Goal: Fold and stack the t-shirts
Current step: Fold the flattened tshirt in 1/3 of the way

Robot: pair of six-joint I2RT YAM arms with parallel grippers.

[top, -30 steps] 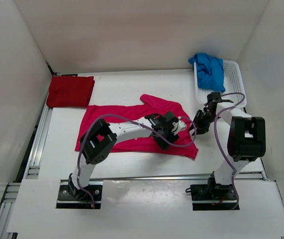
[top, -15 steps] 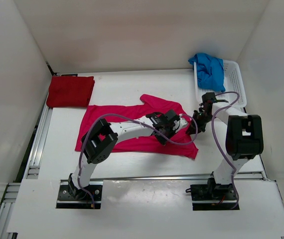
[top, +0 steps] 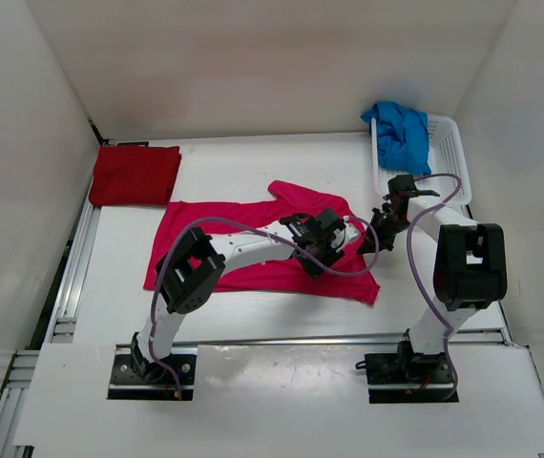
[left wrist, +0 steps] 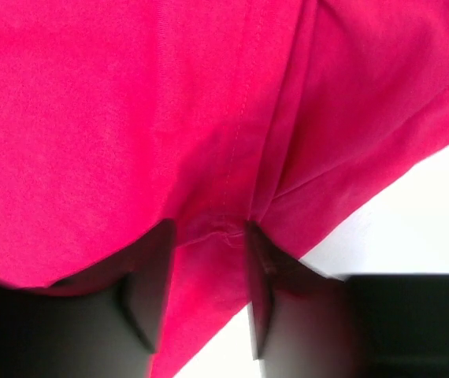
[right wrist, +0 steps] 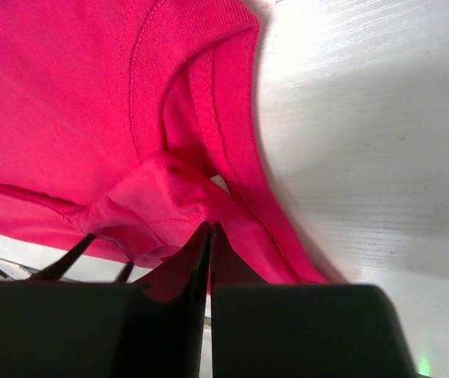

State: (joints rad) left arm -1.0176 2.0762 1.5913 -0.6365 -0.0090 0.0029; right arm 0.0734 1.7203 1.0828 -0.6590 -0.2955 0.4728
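Note:
The pink t-shirt [top: 215,229] lies spread on the table's middle, its collar toward the right. My left gripper [top: 326,237] presses down on its right part. In the left wrist view its jaws [left wrist: 209,230] stand partly open, with a seamed ridge of pink fabric [left wrist: 232,157] between the fingertips. My right gripper [top: 376,234] is at the shirt's right edge. In the right wrist view it [right wrist: 209,230] is shut on a bunched fold of pink cloth beside the ribbed collar [right wrist: 209,118]. The dark red t-shirt [top: 136,175] lies folded at the back left. The blue t-shirt [top: 401,134] is crumpled in the basket.
A white mesh basket [top: 449,153] stands at the back right, close behind my right gripper. White walls enclose the table at the back and on both sides. A metal rail [top: 72,277] runs along the left edge. Purple cables loop over both arms.
My right gripper has stayed at the shirt's edge and closed on the fabric. The left gripper shifted slightly farther back on the shirt, its jaws narrowing and then parting again.

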